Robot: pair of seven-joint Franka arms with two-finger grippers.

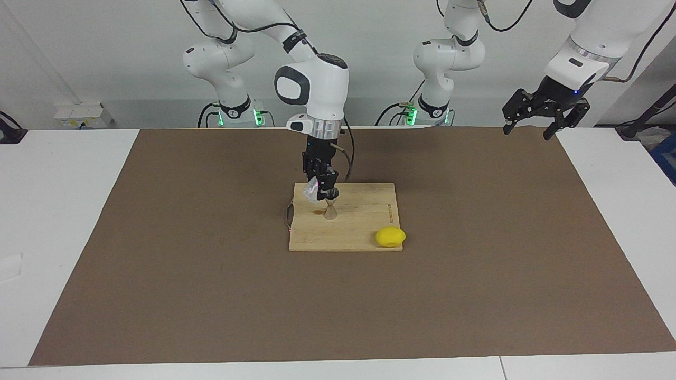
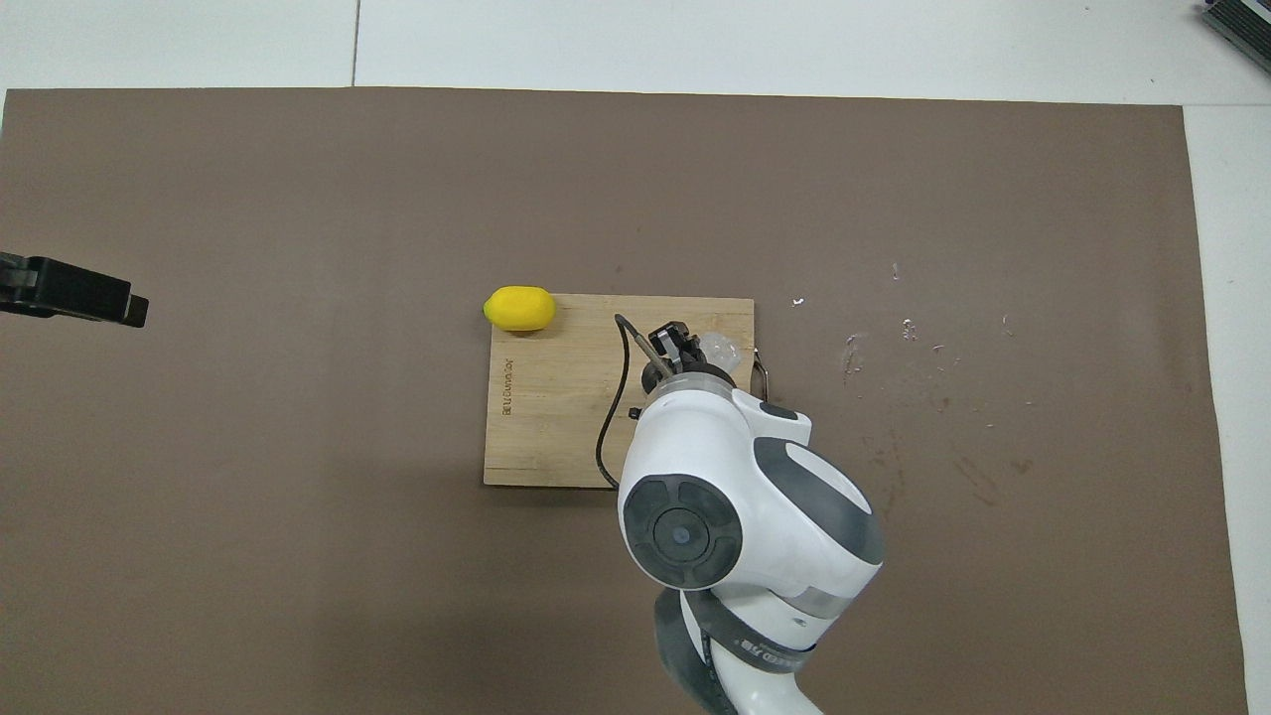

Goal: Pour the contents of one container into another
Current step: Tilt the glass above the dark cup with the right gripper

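On the wooden cutting board (image 1: 359, 227) stands the metal jigger (image 1: 331, 208), upright. My right gripper (image 1: 325, 187) hangs at a slant just above it, shut on the clear glass cup (image 1: 312, 191), which is tipped toward the jigger's mouth. In the overhead view the right gripper (image 2: 680, 343) and the white arm cover the jigger, and only part of the glass cup (image 2: 717, 348) shows beside the fingers. My left gripper (image 1: 528, 133) waits open in the air over the mat's side edge at the left arm's end, and just its tip (image 2: 129, 310) enters the overhead view.
A yellow lemon (image 1: 390, 237) rests at the board's corner farthest from the robots, toward the left arm's end, also seen from above (image 2: 519, 308). The board (image 2: 556, 397) lies mid-mat on a brown mat (image 1: 158, 237). Small white specks dot the mat (image 2: 904, 328).
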